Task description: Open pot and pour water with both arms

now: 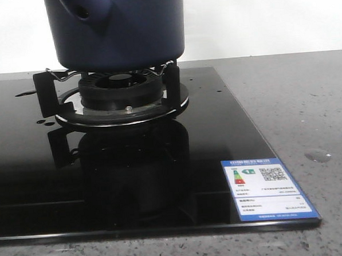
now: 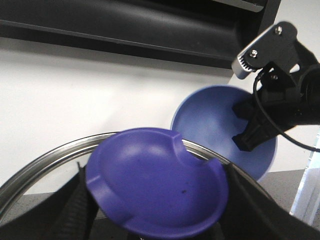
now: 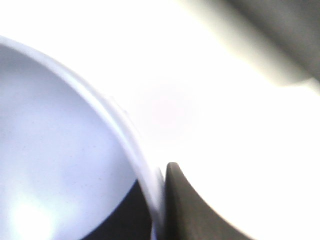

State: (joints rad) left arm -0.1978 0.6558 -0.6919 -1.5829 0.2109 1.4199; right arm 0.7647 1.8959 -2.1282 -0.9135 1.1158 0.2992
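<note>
The large dark navy-blue straight-sided pot [image 1: 117,29] is seen resting on the black gas burner's trivet [image 1: 118,96] of the glossy black glass hob [image 1: 162,180], while a round purple-blue lid [image 2: 155,182] is clamped in the left gripper [image 2: 155,220] and a periwinkle-blue bowl [image 2: 215,125] is gripped at its rim by the right gripper [image 2: 250,127].

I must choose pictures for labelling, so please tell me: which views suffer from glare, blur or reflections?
Front view: sharp; the glossy black stove top mirrors the burner, and the pot is cut off above. Left wrist view: mostly clear, though the light blue bowl looks softly blurred. Right wrist view: background washed out white, bowl rim out of focus.
</note>
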